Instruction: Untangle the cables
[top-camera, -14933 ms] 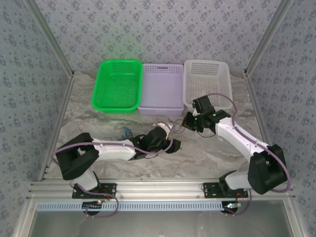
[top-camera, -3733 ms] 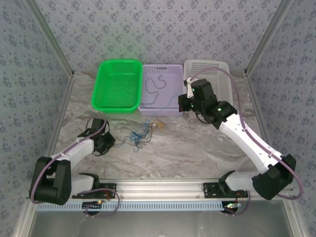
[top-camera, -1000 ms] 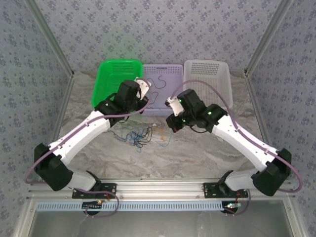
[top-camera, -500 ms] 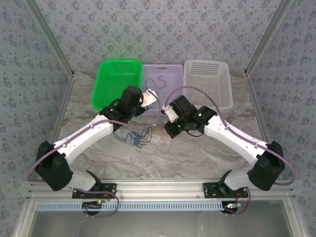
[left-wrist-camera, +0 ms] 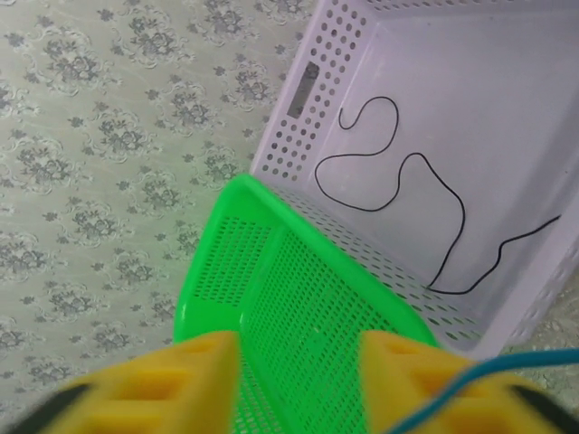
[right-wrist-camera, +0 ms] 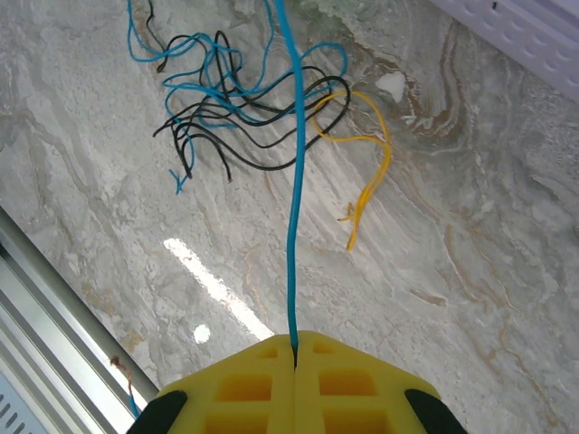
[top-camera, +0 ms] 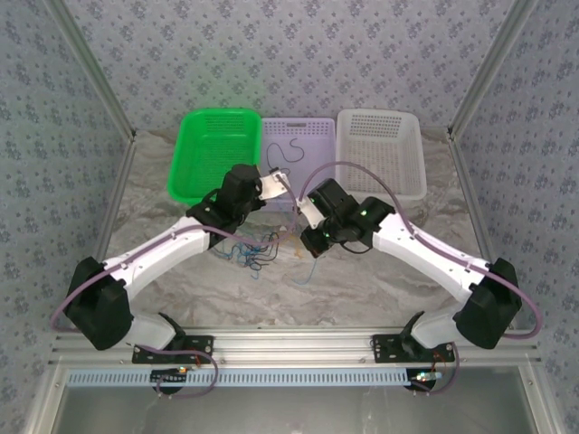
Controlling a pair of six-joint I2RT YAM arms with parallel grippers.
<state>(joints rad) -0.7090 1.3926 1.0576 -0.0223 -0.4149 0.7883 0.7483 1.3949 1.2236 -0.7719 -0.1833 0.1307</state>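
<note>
1. Right wrist view: the right gripper [right-wrist-camera: 294, 342] is clamped fully shut on a thin blue cable [right-wrist-camera: 294, 226], which is drawn from the fingertips up over the tangle of blue and black wires [right-wrist-camera: 231, 99] on the grey marbled table [right-wrist-camera: 470, 298]
2. A yellow-olive wire [right-wrist-camera: 375, 172] is seen at the tangle's edge, with one end caught among the black loops and the rest lying loose on the table
3. The left gripper [left-wrist-camera: 298, 357] is held with its yellow fingers apart above the green perforated plastic basket [left-wrist-camera: 298, 289]; nothing is pinched between them, though a blue strand [left-wrist-camera: 507, 362] is draped across one finger
4. One thin black cable [left-wrist-camera: 396, 145] is laid by itself in the lilac perforated plastic basket [left-wrist-camera: 298, 136], so the task is judged begun but far from done: the blue, black and yellow-olive wires are not yet parted
5. Room is bounded behind the tangle by the basket rims, the white perforated plastic basket [top-camera: 380, 154] included, and in front by the aluminium rail [top-camera: 298, 346]; open table is left to the right, and the two grippers are set close together, so care is called for
</note>
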